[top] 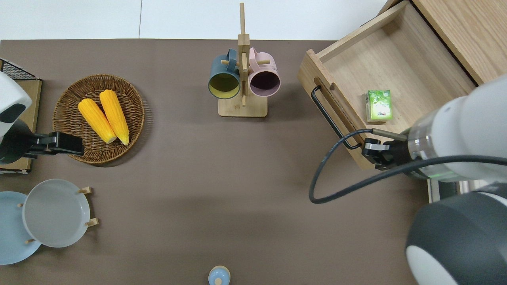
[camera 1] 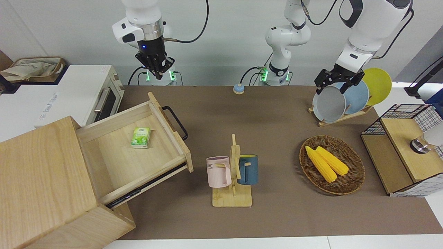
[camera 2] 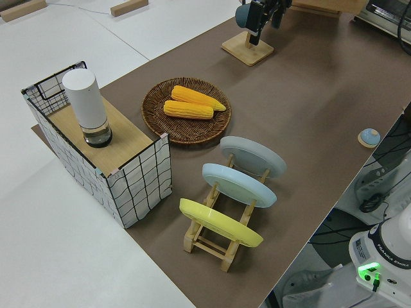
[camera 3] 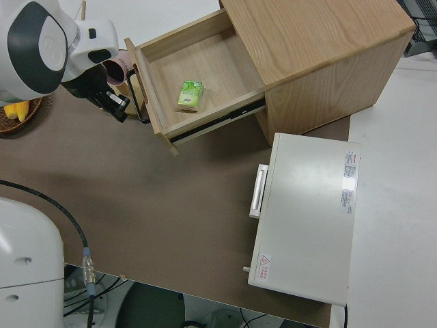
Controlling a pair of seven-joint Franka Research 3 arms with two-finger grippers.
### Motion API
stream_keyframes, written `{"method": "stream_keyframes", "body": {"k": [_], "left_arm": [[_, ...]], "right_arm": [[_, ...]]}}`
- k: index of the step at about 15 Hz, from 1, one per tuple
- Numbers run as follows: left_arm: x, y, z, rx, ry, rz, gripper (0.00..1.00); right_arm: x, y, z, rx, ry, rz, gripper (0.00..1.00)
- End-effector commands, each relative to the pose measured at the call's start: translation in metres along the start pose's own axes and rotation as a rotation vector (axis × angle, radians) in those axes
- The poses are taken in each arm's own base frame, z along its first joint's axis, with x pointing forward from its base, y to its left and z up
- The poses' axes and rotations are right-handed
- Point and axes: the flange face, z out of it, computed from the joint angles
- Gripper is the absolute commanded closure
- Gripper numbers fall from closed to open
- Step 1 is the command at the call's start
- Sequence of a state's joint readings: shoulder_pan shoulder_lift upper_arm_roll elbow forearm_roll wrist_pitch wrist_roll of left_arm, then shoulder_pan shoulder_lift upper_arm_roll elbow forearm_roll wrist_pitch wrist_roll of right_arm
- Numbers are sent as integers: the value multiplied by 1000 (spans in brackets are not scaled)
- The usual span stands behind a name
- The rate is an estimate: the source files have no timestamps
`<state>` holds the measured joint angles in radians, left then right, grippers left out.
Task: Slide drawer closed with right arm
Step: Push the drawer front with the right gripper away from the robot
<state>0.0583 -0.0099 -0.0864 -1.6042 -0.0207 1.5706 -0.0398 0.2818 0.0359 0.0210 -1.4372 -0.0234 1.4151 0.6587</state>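
Observation:
The drawer (camera 1: 173, 133) stands pulled out of the pale wooden cabinet (camera 1: 38, 173), its black bar handle (camera 1: 176, 121) facing the table's middle. A green box (camera 1: 140, 137) lies in it. The drawer (top: 416, 79) and handle (top: 330, 118) also show in the overhead view, and the drawer (camera 3: 205, 61) in the right side view. My right gripper (camera 1: 156, 76) hangs in the air. In the overhead view the right wrist covers the end of the drawer's front panel nearest the robots. In the right side view the gripper (camera 3: 121, 113) is close to the handle. My left arm is parked, its gripper (camera 1: 331, 89) open.
A white toaster oven (camera 1: 69, 97) stands beside the cabinet, nearer to the robots. A mug rack (camera 1: 232, 173) with two mugs stands mid-table. A basket (camera 1: 356, 173) of corn, a plate rack (camera 1: 342, 100) and a wire-mesh box (camera 1: 405, 148) are at the left arm's end.

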Motion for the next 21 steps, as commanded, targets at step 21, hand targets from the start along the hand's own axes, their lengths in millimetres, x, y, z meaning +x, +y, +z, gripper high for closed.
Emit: {"method": "stream_keyframes", "body": {"k": [21], "left_arm": [[-4, -1, -2, 13, -7, 9, 2]], "right_arm": [[80, -126, 175, 81, 58, 622, 1000]]}}
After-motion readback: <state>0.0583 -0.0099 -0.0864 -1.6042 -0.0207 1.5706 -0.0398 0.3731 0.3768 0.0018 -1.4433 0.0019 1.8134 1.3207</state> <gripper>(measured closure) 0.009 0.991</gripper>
